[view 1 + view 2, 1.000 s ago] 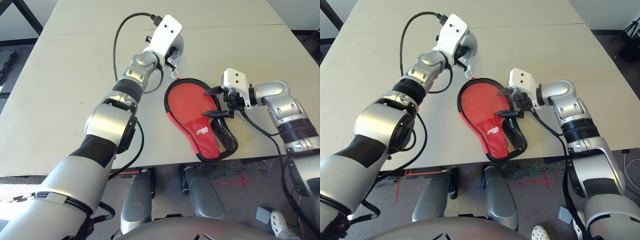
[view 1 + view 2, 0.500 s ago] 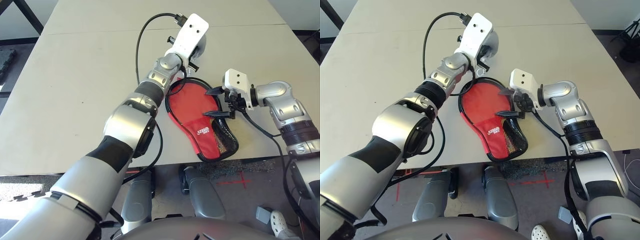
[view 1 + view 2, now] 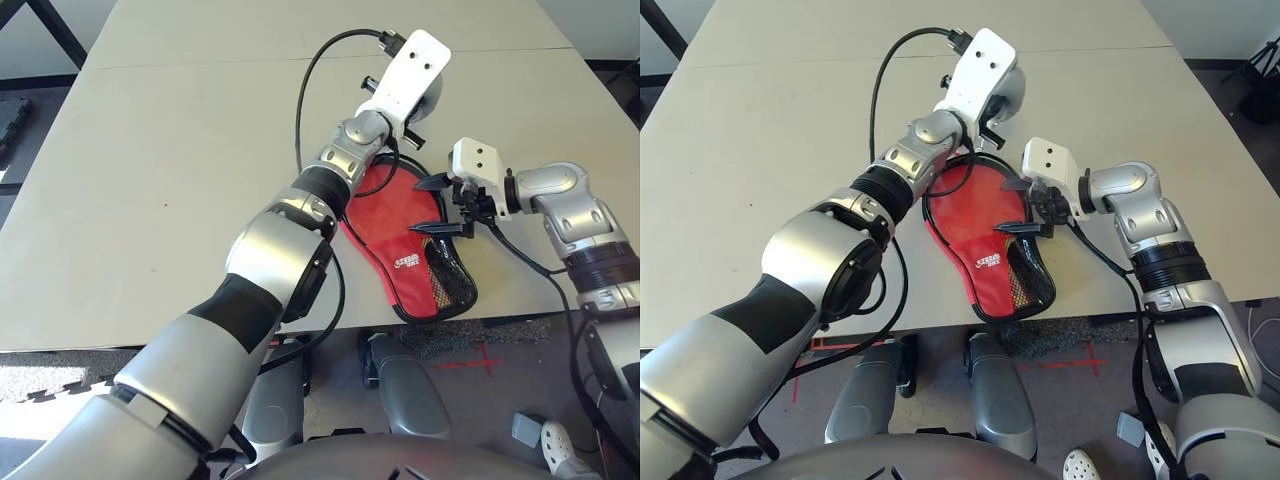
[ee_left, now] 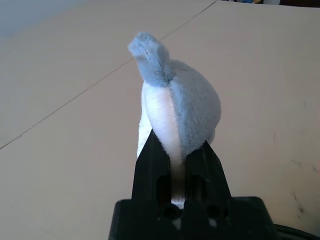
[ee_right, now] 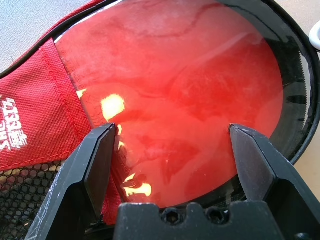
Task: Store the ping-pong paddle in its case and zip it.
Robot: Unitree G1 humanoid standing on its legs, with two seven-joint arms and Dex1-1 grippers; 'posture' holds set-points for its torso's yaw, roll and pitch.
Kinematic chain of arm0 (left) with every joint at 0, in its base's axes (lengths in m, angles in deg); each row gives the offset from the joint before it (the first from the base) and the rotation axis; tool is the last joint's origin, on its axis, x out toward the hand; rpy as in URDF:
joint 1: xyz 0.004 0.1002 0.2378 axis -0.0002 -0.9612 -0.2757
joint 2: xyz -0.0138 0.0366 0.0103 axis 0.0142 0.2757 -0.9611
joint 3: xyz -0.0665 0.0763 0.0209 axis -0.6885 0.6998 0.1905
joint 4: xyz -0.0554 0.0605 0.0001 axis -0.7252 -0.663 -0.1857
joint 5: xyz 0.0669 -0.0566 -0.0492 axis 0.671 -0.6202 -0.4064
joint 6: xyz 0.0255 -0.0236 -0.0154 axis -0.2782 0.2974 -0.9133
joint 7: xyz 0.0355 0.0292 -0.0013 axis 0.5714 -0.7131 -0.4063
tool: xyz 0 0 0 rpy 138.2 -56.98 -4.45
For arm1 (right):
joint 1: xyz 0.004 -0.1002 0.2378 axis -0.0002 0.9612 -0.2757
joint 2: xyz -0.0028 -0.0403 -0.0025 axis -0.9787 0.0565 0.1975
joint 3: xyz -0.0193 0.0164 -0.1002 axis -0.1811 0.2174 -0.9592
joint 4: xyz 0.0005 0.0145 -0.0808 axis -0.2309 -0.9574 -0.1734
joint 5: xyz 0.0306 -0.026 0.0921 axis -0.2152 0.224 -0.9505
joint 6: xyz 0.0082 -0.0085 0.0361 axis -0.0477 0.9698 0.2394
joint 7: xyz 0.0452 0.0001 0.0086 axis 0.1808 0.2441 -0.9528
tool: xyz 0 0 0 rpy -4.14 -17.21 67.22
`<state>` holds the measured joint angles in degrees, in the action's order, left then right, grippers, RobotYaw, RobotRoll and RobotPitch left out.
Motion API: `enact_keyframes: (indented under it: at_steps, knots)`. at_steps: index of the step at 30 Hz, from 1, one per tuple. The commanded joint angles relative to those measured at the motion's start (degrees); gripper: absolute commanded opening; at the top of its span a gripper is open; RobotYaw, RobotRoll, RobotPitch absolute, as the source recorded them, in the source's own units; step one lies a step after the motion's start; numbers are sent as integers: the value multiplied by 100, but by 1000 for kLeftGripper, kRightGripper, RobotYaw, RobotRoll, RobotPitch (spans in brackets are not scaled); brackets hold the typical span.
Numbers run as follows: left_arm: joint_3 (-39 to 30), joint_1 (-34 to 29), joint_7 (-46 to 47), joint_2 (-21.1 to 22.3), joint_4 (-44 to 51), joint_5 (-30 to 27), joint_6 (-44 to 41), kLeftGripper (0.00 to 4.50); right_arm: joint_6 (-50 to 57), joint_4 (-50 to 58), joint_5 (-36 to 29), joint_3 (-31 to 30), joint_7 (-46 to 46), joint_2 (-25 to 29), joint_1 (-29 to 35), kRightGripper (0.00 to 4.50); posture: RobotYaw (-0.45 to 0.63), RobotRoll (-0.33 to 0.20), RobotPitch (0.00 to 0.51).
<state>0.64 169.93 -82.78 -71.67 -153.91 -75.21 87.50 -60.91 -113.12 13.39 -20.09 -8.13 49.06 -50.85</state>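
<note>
- Case (image 3: 385, 235): flat on the table (image 3: 160, 160), near its edge, mesh pocket and logo upward; a round red face (image 5: 190, 75) shows beneath its glossy panel.
- Left gripper (image 4: 179, 142): clamped on a grey-and-white plush object (image 4: 195, 102).
- Right gripper (image 5: 175, 128): fingers apart over the case.

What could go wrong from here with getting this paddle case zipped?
The left gripper is shut on the grey-and-white plush piece, so it might slip out if pulled hard. The right gripper stands open over the case without gripping it, so the case could slide or twist if tugged. The left arm reaches across the case's edge and might snag it.
</note>
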Motion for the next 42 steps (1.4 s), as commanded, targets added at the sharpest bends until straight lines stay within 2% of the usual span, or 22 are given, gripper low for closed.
enact_keyframes:
  at_steps: [1,7,13,23,29,31,34,37,42]
  knots:
    - [146,296,-395,-690,343,40,429,50,195,-263,394,-524,54,-177,481,4500,-36,0,219]
    - [76,292,-564,-550,356,-62,340,2196,195,-273,397,-526,78,-194,488,4500,-27,0,217]
    - [-84,376,-807,-199,431,-171,284,4476,144,-365,433,-557,119,-280,461,4500,-9,0,211]
    - [-120,261,-1273,568,623,-116,246,4476,42,-522,468,-558,148,-343,373,4500,9,0,202]
    - [41,-153,-1763,1378,1033,-12,207,4476,11,-543,462,-533,179,-358,380,4500,18,0,202]
    - [132,-543,-2164,1835,1487,14,73,4476,14,-564,443,-510,200,-370,385,4500,22,0,203]
    - [240,-1140,-2609,2234,2374,-45,-345,4476,16,-588,434,-492,219,-389,381,4500,27,0,205]
    - [335,-1666,-2866,2419,3316,-132,-853,4476,37,-581,423,-488,231,-394,382,4500,31,0,207]
    - [611,-3111,-3531,2806,5743,-392,-2005,4476,51,-700,428,-467,274,-427,322,4500,40,0,217]
